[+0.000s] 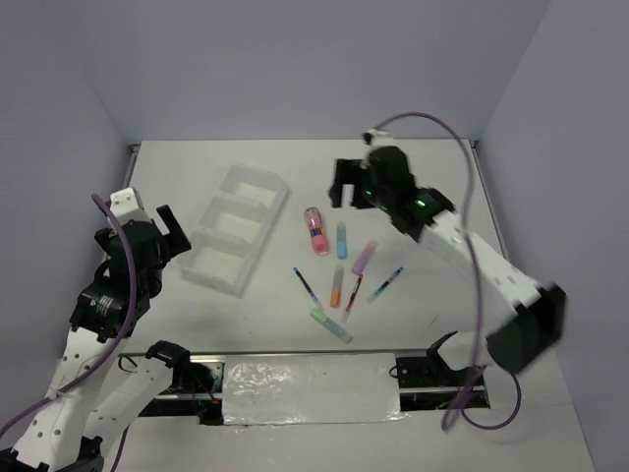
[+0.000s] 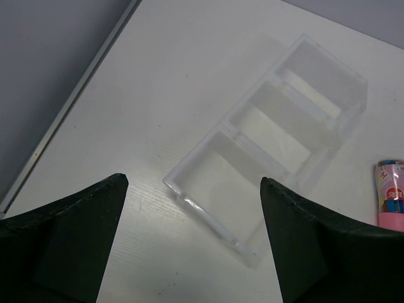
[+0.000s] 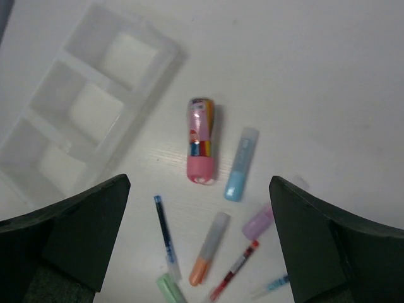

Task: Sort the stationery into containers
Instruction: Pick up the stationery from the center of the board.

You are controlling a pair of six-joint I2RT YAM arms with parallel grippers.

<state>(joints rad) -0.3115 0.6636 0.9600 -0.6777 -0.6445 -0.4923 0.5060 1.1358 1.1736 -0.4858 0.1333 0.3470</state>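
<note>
Stationery: lying loose in one cluster on the table (image 1: 246, 334), to the right of the tray; none of it is sitting in a compartment yet.
Pink tube (image 1: 316, 231): lying flat at the far end of the cluster, closest of all the items to the tray.
Blue highlighter (image 1: 342, 240): lying just beside the pink tube, roughly parallel to it.
Purple highlighter (image 1: 365, 257): lying slanted, just right of the blue one.
Orange highlighter (image 1: 336, 286): lying nearer the arms, between the blue pen (image 1: 306, 285) and the red pen (image 1: 354, 293).
Second thin pen (image 1: 385, 285): lying at the right fringe, a little apart.
Green highlighter (image 1: 331, 325): lying nearest the arm bases.
Tray (image 1: 257, 178): sitting at a slant left of centre, its three compartments in a row and all showing bare floor.
Right pincer (image 1: 346, 189): hovering above the table just beyond the far end of the cluster, jaws spread wide and holding nothing. Its own camera is showing the pink tube lined up between the jaws, so it is probably getting ready to pick that one first.
Left pincer (image 1: 175, 231): hanging by the tray's left side, jaws wide apart and holding nothing, looking down on the tray. It is likely waiting there, out of the way, while the right arm works.
</note>
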